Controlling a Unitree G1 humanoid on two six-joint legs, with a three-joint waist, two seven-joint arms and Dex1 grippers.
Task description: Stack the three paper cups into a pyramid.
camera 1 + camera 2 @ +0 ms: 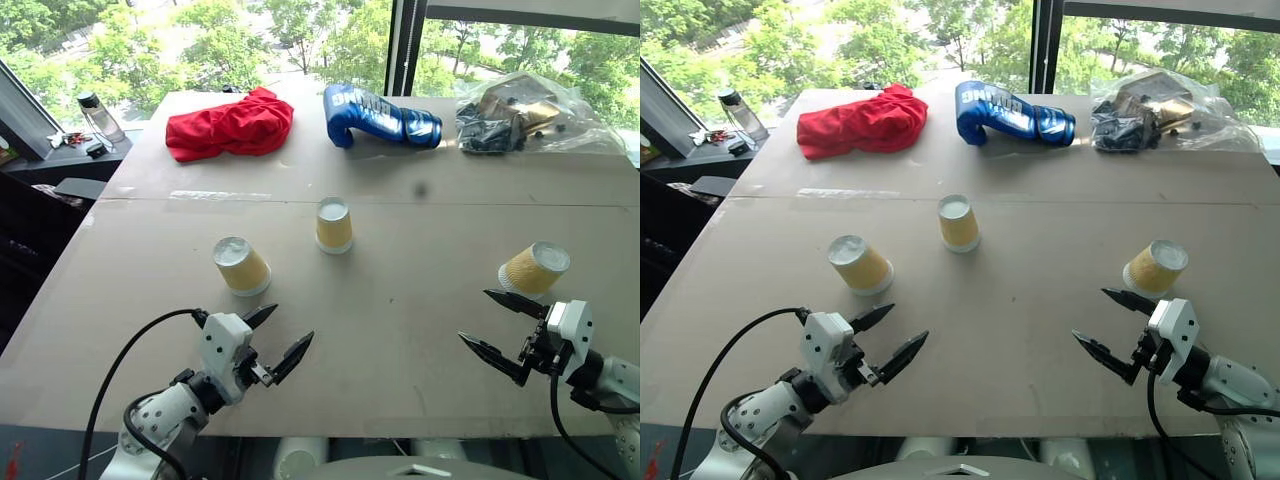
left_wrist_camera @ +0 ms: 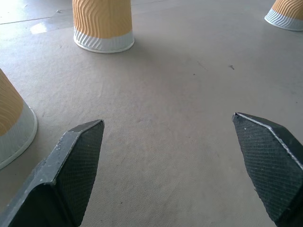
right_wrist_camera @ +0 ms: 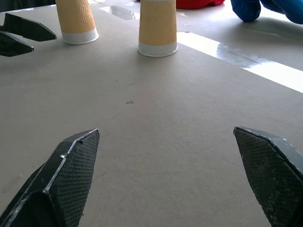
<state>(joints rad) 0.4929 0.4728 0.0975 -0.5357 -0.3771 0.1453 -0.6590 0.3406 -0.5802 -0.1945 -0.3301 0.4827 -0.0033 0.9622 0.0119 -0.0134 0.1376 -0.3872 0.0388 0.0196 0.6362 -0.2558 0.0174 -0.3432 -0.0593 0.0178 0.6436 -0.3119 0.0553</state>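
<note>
Three cups (image 1: 333, 224) sitting upside down, well apart, nothing stacked. Left gripper (image 1: 278, 340), right gripper (image 1: 501, 328) hovering spread wide, empty, probably lining up first grab.

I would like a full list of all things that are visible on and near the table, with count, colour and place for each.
paper cups: three, yellow-tan with white rims, upside down and apart on the table; one left, one middle, one right.
cloth: one, red, far left of table.
glove: one, blue, far middle.
plastic bag: one, clear with dark items, far right.
bottle: one, clear, dark cap, on the ledge left of the table.
table: one, tan.
left gripper: black fingers, open, near edge.
right gripper: black fingers, open, near right cup.
</note>
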